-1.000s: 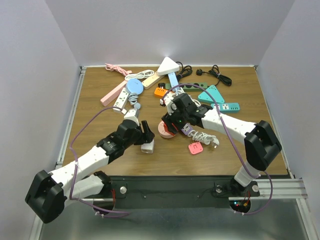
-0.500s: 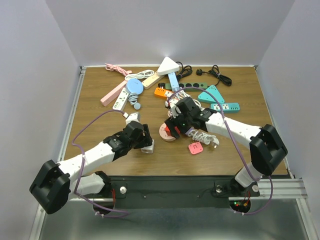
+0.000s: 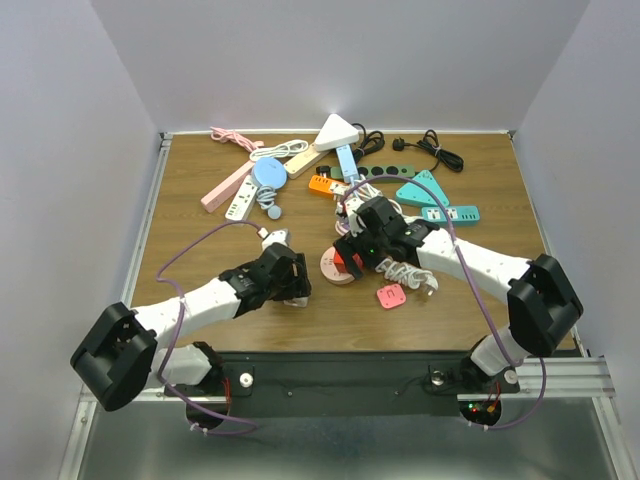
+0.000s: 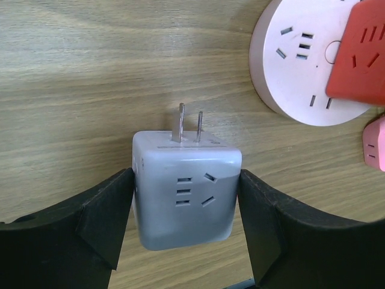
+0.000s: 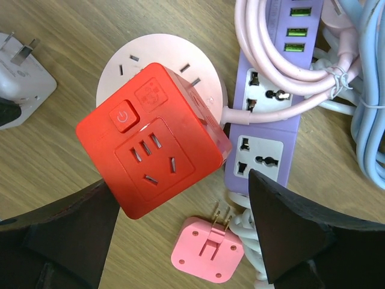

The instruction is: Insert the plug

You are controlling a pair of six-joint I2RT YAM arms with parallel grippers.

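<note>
My right claw (image 5: 177, 189) is released, jaws wide on either side of the red cube plug (image 5: 153, 141). The plug sits on the round pink socket (image 5: 174, 51), and I judge it seated.

My left claw (image 4: 186, 180) straddles the white cube adapter (image 4: 186, 198), which lies on the bench (image 4: 72, 72). The pads are against its sides, but I cannot tell whether they grip.

Next: clench, lift, and align the prongs with a socket.

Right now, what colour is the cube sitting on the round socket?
Red cube, clearest from right wrist.
</note>
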